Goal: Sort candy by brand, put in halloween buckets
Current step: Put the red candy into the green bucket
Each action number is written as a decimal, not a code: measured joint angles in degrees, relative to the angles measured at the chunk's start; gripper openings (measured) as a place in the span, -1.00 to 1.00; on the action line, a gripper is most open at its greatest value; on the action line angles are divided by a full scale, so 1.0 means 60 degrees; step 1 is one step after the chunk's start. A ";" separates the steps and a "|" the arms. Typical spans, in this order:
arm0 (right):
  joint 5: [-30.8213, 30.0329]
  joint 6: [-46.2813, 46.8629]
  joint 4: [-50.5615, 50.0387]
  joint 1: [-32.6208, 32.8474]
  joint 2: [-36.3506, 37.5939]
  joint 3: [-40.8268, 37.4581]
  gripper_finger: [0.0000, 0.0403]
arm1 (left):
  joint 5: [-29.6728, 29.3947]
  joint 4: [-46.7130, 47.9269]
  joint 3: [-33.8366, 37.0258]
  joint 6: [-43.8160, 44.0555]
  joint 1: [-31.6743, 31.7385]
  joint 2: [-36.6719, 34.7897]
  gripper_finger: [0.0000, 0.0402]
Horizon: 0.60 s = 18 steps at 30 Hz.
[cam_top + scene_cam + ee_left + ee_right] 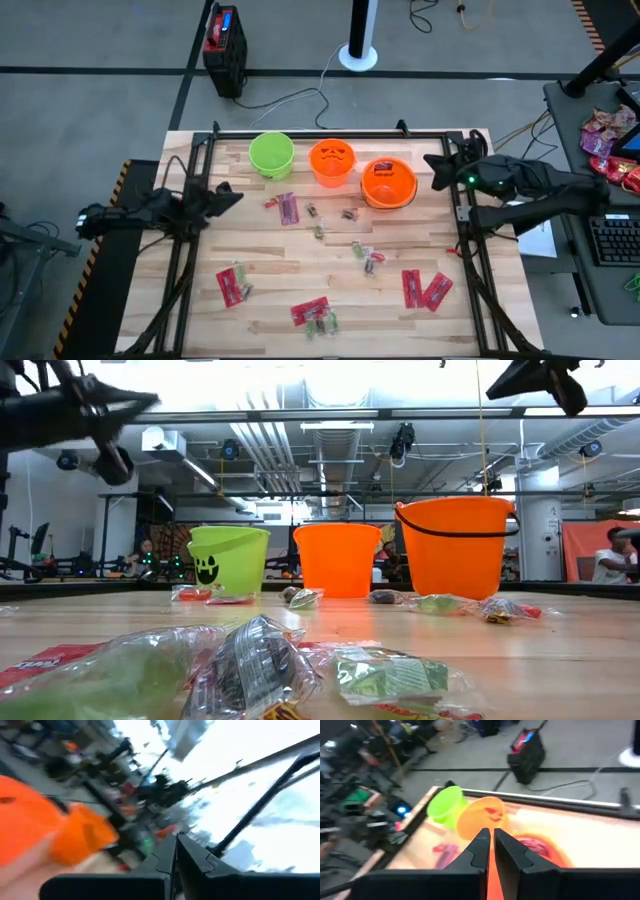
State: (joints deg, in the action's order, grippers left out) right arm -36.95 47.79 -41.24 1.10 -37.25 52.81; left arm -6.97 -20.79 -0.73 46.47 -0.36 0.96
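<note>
Three buckets stand on their bases in a row near the table's far edge: a lime green one (pixel 271 155), an orange jack-o'-lantern one (pixel 333 162) and a wider orange one (pixel 388 183) with something red inside. Candy lies scattered on the wood: flat red packets (pixel 288 208) (pixel 232 285) (pixel 412 288), and small green-and-red pieces (pixel 357 248) and dark minis (pixel 349 214). My left gripper (pixel 235 193) hovers shut above the table's left side, pointing right. My right gripper (pixel 432 170) hovers shut just right of the wide orange bucket, pointing left. Both are raised well above the table in the low view.
A black metal frame (pixel 330 133) runs around the table. A red-and-black boxy unit (pixel 224 40) stands on the floor beyond the far edge. Crinkly pink and red bags (pixel 605 140) and a keyboard (pixel 612 240) lie on a desk to the right.
</note>
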 joint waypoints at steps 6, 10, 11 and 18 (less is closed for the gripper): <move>-0.0278 -0.2498 -0.0067 0.0000 -0.0602 0.0642 -0.91 | 0.1032 0.0371 -0.1519 0.0172 -0.0011 0.1036 -1.00; -0.0285 -0.3005 -0.0069 0.0000 -0.0903 0.0904 -0.91 | 0.0450 0.3186 -0.3258 0.0766 -0.0004 0.2589 -1.00; -0.0292 -0.2991 -0.0070 0.0000 -0.0961 0.0947 -0.91 | 0.0346 0.4071 -0.3713 0.1071 -0.0004 0.3096 -1.00; -0.0346 -0.2527 -0.0076 -0.0049 -0.1141 0.1011 -0.91 | 0.0271 0.7637 -0.5961 0.2357 -0.0004 0.6585 -1.00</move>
State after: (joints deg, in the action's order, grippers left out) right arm -39.03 32.63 -41.69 0.81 -44.09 58.87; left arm -5.35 25.03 -36.50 60.62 -0.38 40.47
